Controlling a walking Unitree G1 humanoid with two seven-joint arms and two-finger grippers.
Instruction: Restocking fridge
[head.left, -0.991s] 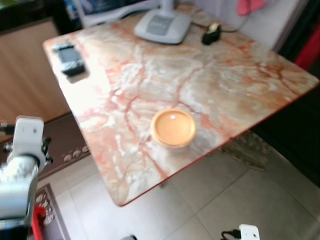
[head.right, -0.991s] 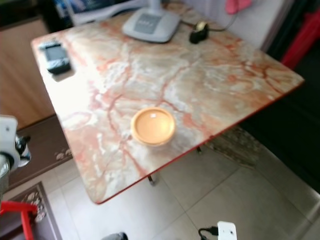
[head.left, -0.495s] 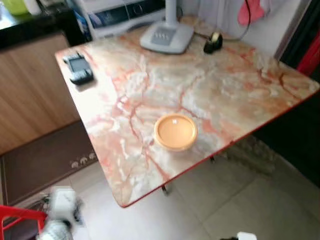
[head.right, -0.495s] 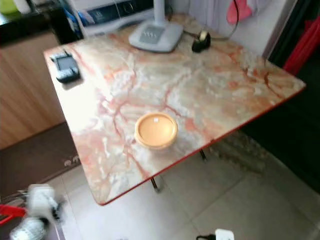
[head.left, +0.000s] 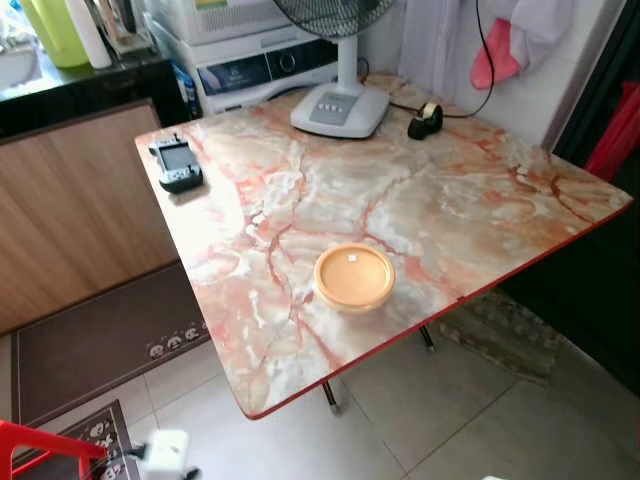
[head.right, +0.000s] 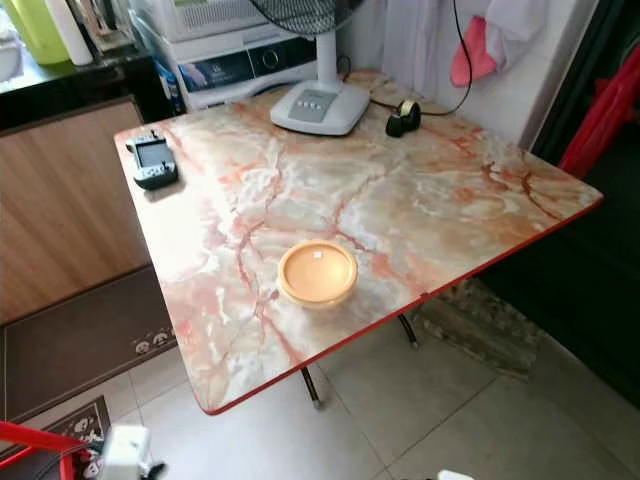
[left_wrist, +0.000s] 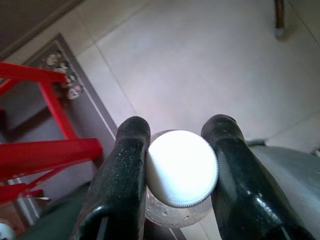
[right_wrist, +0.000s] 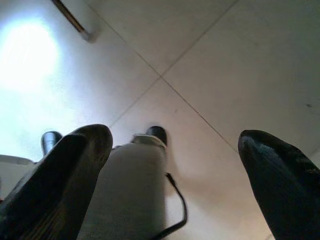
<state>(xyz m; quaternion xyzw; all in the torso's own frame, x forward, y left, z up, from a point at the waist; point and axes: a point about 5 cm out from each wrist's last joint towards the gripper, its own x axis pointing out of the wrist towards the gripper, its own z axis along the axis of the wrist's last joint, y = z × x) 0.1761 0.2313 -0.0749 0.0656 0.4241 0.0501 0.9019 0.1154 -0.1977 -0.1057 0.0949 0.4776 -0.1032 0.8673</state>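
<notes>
one orange bowl (head.left: 353, 277) near table (head.left: 470, 200) edge.

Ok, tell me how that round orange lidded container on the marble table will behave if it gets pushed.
The round orange lidded container looks low and wide, so it would probably slide rather than tip. The marble-patterned table looks glossy, so it may slide easily. It sits close to the red front edge, so a push that way could send it off.
</notes>
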